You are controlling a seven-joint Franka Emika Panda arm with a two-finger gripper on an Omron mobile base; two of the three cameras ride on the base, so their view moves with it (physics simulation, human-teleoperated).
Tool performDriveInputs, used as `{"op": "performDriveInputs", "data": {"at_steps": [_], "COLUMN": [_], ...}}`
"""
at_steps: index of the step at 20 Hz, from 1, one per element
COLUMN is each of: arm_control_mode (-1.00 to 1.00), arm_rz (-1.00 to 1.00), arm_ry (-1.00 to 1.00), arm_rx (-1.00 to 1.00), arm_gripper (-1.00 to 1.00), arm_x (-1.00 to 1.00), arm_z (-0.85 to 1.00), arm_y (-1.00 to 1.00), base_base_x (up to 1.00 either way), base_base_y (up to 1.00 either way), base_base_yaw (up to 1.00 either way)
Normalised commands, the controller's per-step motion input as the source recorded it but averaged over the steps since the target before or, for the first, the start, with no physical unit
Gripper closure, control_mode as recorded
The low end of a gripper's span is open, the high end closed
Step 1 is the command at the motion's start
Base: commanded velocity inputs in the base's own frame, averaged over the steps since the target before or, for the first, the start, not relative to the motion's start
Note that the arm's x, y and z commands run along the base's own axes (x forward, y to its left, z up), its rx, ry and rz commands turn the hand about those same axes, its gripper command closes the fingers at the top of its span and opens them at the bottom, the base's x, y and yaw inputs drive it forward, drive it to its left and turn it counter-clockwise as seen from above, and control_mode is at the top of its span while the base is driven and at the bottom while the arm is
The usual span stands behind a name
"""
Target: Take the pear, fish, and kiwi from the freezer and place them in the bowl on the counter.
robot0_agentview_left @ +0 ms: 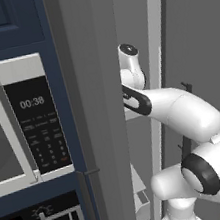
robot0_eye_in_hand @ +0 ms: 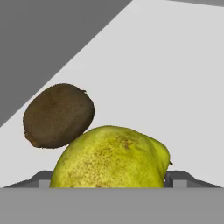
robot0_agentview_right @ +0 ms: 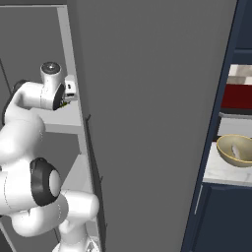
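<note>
The arm reaches deep into the freezer (robot0_agentview_left: 140, 36), wrist tucked over a white shelf, and the hand view puts us right on top of the pear (robot0_eye_in_hand: 111, 157). It sits squarely between the two finger tips, the gripper (robot0_eye_in_hand: 111, 177) straddling it with jaws spread wide; the pads look close to its flanks, but I cannot tell whether they actually touch it, so I won't call it a grip yet.

Here is the worry: the kiwi (robot0_eye_in_hand: 59, 116) lies just behind and to the left of the pear in this view, apparently touching it or nearly so. If the fingers close off-centre, the rounded pear could squirt backward and knock the kiwi away across the shelf (making the later pick harder). A pinch too low on that tapering body might also let it slip on the lift.

Then comes the exit: the wrist sits close to the freezer's grey wall and door frame, so a careless pull-out could clip the pear loose.

Meanwhile the bowl (robot0_agentview_right: 236, 150) waits on the counter (robot0_agentview_right: 221, 172), well off to the right, with something pale already inside, likely the fish (robot0_agentview_right: 236, 150).
</note>
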Motion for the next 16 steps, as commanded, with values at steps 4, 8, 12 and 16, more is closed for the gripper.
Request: {"op": "performDriveInputs", "data": {"at_steps": [4,8,12,16], "arm_control_mode": [-1.0,-1.0,-1.0,-1.0], "arm_rz": [-0.02,-0.14,-0.21,-0.17], "arm_ry": [0.0,0.0,0.0,0.0], "arm_rx": [-0.02,0.0,0.0,0.0], "arm_gripper": [1.0,1.0,1.0,1.0], "arm_x": [-0.81,-0.85,-0.7,-0.55], "arm_z": [0.22,0.28,0.29,0.39], "arm_y": [0.0,-0.16,-0.39,-0.39], "base_base_x": [0.0,0.0,0.0,0.0], "base_base_y": [0.0,0.0,0.0,0.0], "base_base_yaw": [0.0,0.0,0.0,0.0]}}
